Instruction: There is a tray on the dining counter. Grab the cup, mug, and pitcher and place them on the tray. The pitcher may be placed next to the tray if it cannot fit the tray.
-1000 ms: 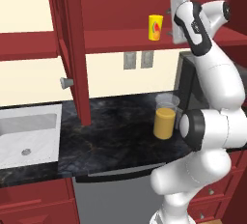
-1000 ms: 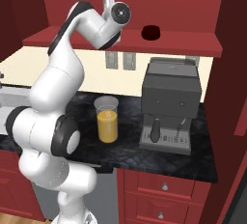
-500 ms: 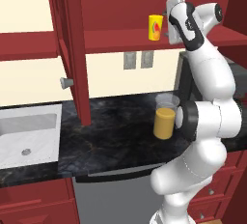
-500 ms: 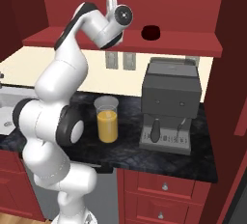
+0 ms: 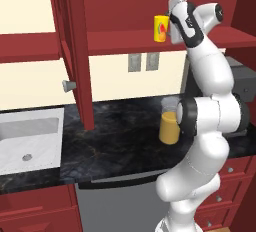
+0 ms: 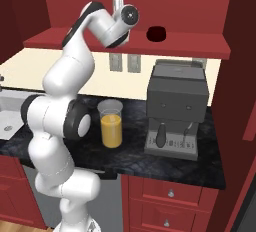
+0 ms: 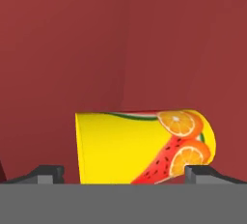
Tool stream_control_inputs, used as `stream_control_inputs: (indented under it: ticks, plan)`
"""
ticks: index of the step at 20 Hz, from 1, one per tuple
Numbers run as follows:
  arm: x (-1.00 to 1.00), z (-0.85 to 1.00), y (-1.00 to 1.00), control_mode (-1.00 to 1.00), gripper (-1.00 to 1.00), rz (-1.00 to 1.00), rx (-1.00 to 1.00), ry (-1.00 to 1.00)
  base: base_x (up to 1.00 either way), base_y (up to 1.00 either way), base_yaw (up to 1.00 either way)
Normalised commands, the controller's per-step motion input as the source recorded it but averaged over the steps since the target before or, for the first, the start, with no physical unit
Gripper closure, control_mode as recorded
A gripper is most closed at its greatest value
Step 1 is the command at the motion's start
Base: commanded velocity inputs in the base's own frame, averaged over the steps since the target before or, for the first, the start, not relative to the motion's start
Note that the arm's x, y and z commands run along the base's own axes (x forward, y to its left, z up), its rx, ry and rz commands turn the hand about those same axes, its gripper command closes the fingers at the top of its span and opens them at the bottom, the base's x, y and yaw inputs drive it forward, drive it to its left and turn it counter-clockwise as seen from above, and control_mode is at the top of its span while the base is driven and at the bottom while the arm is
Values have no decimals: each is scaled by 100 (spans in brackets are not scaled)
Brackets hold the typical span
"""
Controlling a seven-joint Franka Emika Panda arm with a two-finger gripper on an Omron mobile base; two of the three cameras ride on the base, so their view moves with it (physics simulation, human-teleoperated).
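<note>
Yellow cup [image 5: 160, 28] stands on the red shelf [image 5: 125, 42], just left of the gripper [image 5: 171, 22]. The jaws are wide open and hold nothing. Slide in straight until the cup sits between the fingers, then squeeze gently so it does not tip.

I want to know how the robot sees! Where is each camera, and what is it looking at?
Left base view: behind the arm's left, facing the counter with the sink; white arm at right, gripper by the cup.
Right base view: behind the arm's right, facing the coffee machine and mug; arm at left.
Hand view: on the hand, facing the cup; fingertips below.
Both base views share the pitcher.
</note>
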Motion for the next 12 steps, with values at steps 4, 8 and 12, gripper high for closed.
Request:
stream_control_inputs:
  ticks: [4,8,12]
  plan:
    - [18,0,0,-100,-100,0,0,1,0,0,0]
    - [4,0,0,-100,-100,1,0,6,0,0,0]
    - [0,0,0,-100,-100,2,0,8,0,0,0]
